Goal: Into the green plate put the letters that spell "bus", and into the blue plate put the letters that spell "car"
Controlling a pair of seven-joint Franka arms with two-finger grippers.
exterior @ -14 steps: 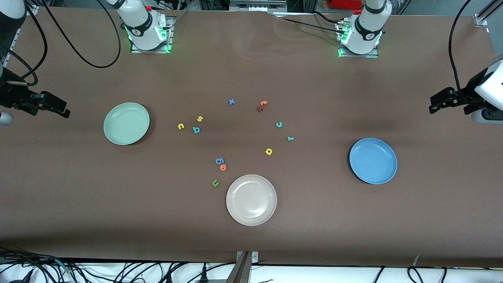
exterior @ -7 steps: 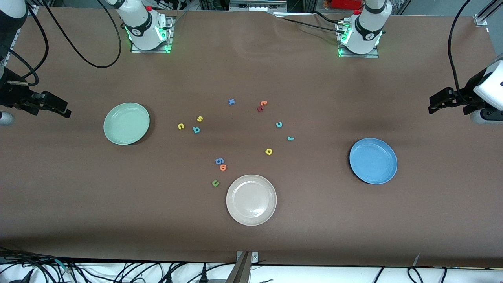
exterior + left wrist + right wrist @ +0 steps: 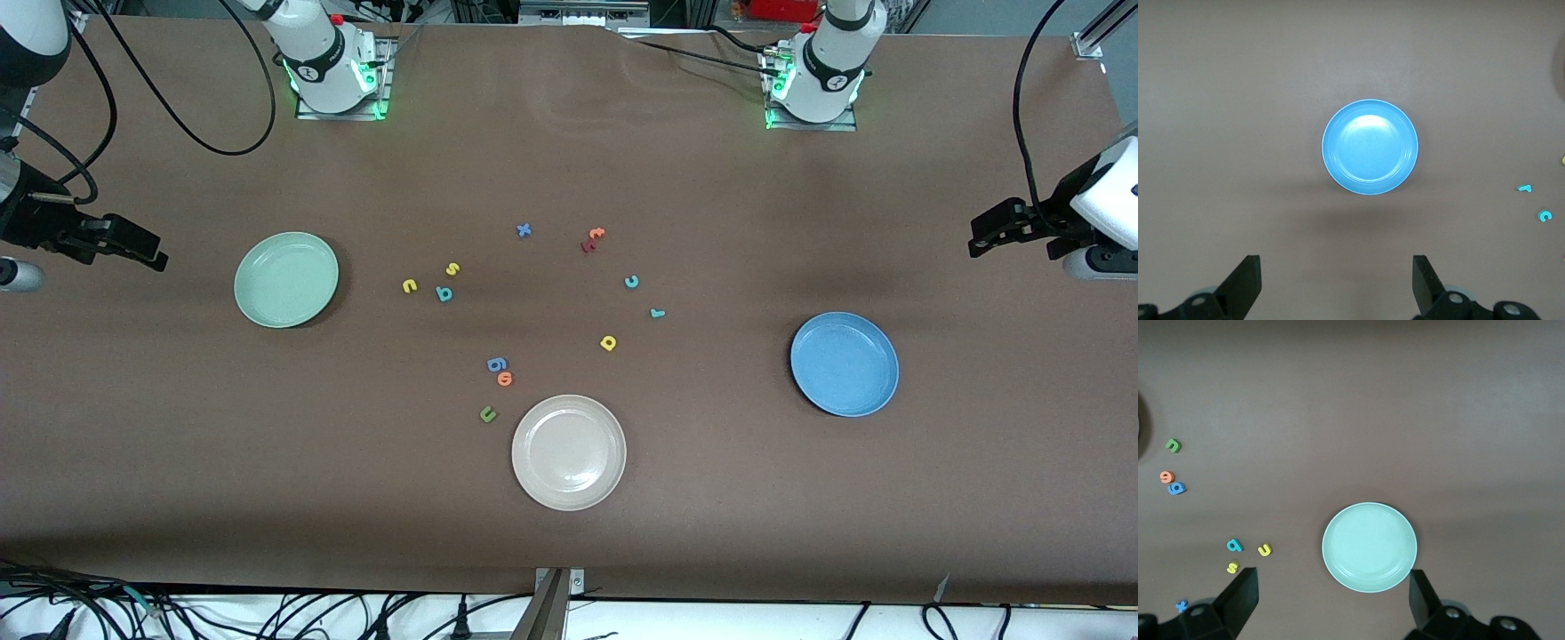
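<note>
Nothing sorted yet! The round mint-green plate (image 3: pixel 285 280) sits bare toward the right arm's end of the brown worktop (image 3: pixel 569 551), the round blue plate (image 3: pixel 844 364) bare toward the left arm's end. Between them lie the tiny foam letters: yellow u (image 3: pixel 409 285), teal b (image 3: pixel 444 293) and yellow s (image 3: pixel 452 268) clustered together; teal c (image 3: pixel 630 282), teal r (image 3: pixel 657 313) and yellow a (image 3: pixel 608 342) closer to blue. All six remain to move. The right tool (image 3: pixel 142 253), released and empty, has edged downward since a second ago; the left tool (image 3: pixel 985 233), likewise spread wide, waits.
</note>
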